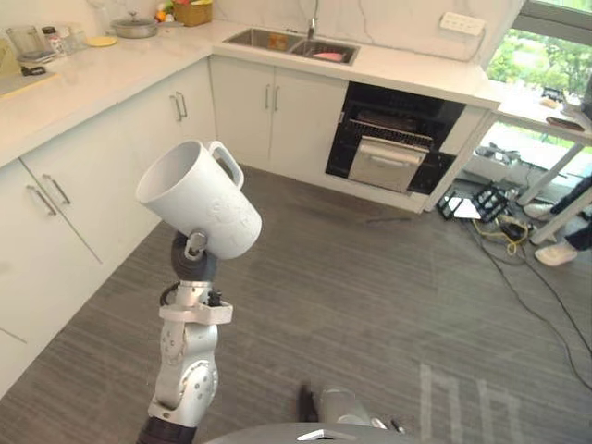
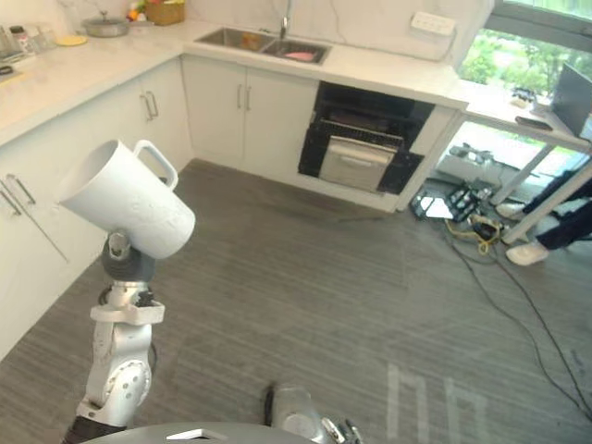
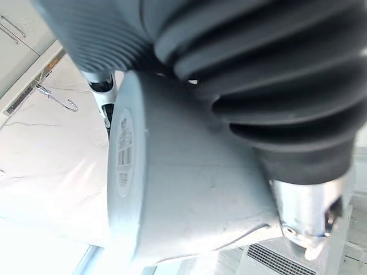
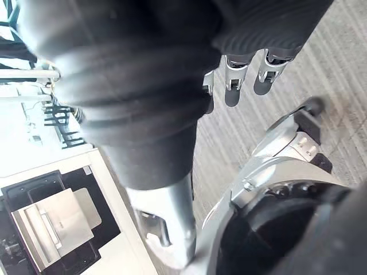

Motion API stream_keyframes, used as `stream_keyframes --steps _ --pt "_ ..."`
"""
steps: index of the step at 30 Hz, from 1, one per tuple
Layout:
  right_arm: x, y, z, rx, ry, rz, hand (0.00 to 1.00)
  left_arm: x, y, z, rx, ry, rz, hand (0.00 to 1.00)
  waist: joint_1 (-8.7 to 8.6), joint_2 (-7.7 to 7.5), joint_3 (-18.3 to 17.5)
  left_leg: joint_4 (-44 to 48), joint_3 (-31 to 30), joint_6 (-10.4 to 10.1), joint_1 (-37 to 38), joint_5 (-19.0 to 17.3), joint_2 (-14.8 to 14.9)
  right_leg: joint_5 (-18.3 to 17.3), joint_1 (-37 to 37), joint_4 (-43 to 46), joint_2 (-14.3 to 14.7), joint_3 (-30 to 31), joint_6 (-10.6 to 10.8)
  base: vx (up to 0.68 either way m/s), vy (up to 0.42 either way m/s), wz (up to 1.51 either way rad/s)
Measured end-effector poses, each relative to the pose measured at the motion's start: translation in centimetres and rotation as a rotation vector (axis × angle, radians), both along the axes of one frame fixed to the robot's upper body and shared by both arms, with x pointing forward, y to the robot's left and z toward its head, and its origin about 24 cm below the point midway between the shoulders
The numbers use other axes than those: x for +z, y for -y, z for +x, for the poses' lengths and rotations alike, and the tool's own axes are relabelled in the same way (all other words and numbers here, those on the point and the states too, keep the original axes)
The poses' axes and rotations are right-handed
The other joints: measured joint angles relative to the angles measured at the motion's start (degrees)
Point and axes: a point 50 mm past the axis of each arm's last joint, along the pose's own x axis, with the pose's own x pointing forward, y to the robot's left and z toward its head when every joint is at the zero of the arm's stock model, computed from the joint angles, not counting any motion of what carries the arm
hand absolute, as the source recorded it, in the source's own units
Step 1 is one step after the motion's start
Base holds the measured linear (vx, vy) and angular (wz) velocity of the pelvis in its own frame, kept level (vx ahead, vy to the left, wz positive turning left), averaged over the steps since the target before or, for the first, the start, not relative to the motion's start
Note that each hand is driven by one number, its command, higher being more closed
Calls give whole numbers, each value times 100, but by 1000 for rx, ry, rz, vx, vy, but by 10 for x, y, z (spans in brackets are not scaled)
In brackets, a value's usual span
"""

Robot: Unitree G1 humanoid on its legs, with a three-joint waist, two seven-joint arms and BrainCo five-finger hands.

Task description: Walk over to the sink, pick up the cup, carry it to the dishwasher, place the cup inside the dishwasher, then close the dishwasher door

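A white cup (image 1: 199, 199) with a handle is raised in front of me, tilted with its mouth up and to the left. My left hand (image 1: 193, 257) is beneath it, fingers curled round its lower body. In the left wrist view the cup (image 3: 183, 189) lies against the palm, its labelled base showing. The sink (image 1: 291, 43) is set in the far counter. To its right, below the counter, the dishwasher (image 1: 393, 139) stands open, dark inside with a silver panel tilted out. My right hand (image 4: 235, 80) hangs low over the floor with relaxed fingers, holding nothing.
White cabinets (image 1: 102, 176) run along the left and the far wall. A pot (image 1: 135, 27) and a basket (image 1: 192, 12) sit on the counter. Cables and a black rack (image 1: 490, 203) lie on the floor at the right, near a person's shoe (image 1: 558, 252).
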Motion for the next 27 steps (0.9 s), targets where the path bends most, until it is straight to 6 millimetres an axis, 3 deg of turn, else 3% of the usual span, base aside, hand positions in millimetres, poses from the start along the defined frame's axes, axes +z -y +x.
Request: stream_keyframes --steps 1,2,3,4,6,7,8,9,10,11,13,15,16,18,19,20,22,23,25,26,27 --pt "0 -2 -4 9 -9 5 0 -1 -1 -1 2 -6 -2 100 -4 -90 -42 110 -39 -86 37 -123 -10 359 10 -56 -84 54 -9 594 -372 25" --pt "0 -2 -7 21 -23 6 0 -7 0 -1 9 -27 -24 100 20 -6 -80 334 -64 -230 184 -469 187 402 -20 293 4 -62 137 492 -311 11" --pt "1 4 -5 46 -23 -4 0 -12 1 -4 18 -55 -61 100 37 219 -124 633 -69 -346 161 -563 488 27 -40 566 224 -203 33 485 -303 -1" --pt "1 5 -4 54 -25 -3 0 -12 1 -5 17 -57 -66 100 45 245 -129 829 -98 -308 116 -519 560 -136 -60 696 278 -216 -15 392 -311 -4" --pt "1 8 -1 73 -31 2 0 -10 4 -7 -1 -40 -88 100 86 320 -105 2110 -415 -94 -327 -120 768 -549 84 839 463 -291 -173 408 -356 -7" --pt "2 11 0 74 -28 -4 0 -7 6 -9 -7 -20 -104 100 157 400 3 3301 -557 -5 -849 560 966 -676 338 763 619 -315 -271 334 -284 -12" --pt "2 13 -2 73 -29 -10 0 -7 7 -10 -7 -19 -114 100 174 420 24 3893 -626 82 -1182 1100 1097 -722 463 675 711 -343 -327 409 -272 -16" --pt "5 19 1 80 -12 -32 0 -7 9 -12 -10 -15 -126 100 239 563 35 4975 -804 100 -1790 1715 1265 -768 810 450 869 -356 -414 405 -205 -8" --pt "6 21 0 77 -7 -41 0 -9 9 -14 0 -17 -137 100 277 597 37 5702 -819 102 -2341 1577 1199 -820 1112 252 936 -344 -494 285 -99 -6" --pt "7 24 1 78 -5 -47 0 -10 8 -15 8 -20 -140 100 295 591 36 5853 -787 125 -2578 1459 1123 -837 1269 129 945 -338 -526 268 -94 -7" --pt "8 25 4 92 21 -40 0 -13 3 -19 34 -20 -134 100 426 540 28 5467 -463 204 -2994 1083 902 -818 1725 -305 950 -231 -573 374 -83 -26" --pt "11 23 24 127 85 -44 0 -12 -6 -20 65 -1 -108 100 577 436 27 3862 43 279 -3140 639 713 -768 2189 -754 941 -6 -599 458 -27 -46" --pt "12 24 29 138 103 -48 0 -12 -8 -20 77 -1 -105 100 606 412 29 3379 127 271 -3120 595 632 -761 2277 -811 922 69 -568 443 53 -47" --pt "16 24 48 164 164 -60 0 -12 -12 -21 104 11 -105 100 647 313 6 1390 95 210 -3013 894 147 -935 2595 -1053 790 286 -467 459 114 -41" --pt "17 24 50 165 170 -62 0 -12 -12 -21 105 12 -103 100 653 271 6 1117 101 311 -2986 1236 38 -1006 2660 -1090 735 336 -411 472 166 -40" --pt "17 21 54 162 179 -61 0 -14 -13 -22 112 7 -92 100 704 130 -60 898 272 657 -2804 1491 -156 -1166 2785 -1102 564 475 -300 531 170 -20" --pt "16 19 59 142 173 -72 0 -15 -13 -20 117 6 -90 100 635 31 -198 1080 361 853 -2736 1210 -296 -1242 2828 -991 340 494 -110 595 174 -10" --pt "14 19 61 127 154 -78 0 -15 -15 -20 133 2 -85 100 631 28 -196 1177 430 894 -2649 1046 -293 -1197 2757 -613 304 454 32 480 163 -18" --pt "10 18 60 99 114 -72 0 -12 -16 -19 161 2 -74 100 642 0 -172 968 476 895 -2184 744 -336 -1132 2293 860 209 274 641 438 149 -25" --pt "8 14 59 82 105 -58 0 -7 -18 -19 174 7 -69 100 646 -89 -117 791 538 896 -1788 632 -433 -887 1778 2273 -27 187 1121 487 115 -21" --pt "6 10 54 68 92 -49 0 -3 -19 -19 175 12 -60 100 605 -90 -117 584 528 891 -1412 560 -502 -869 1384 3234 -274 -57 950 479 93 -11"
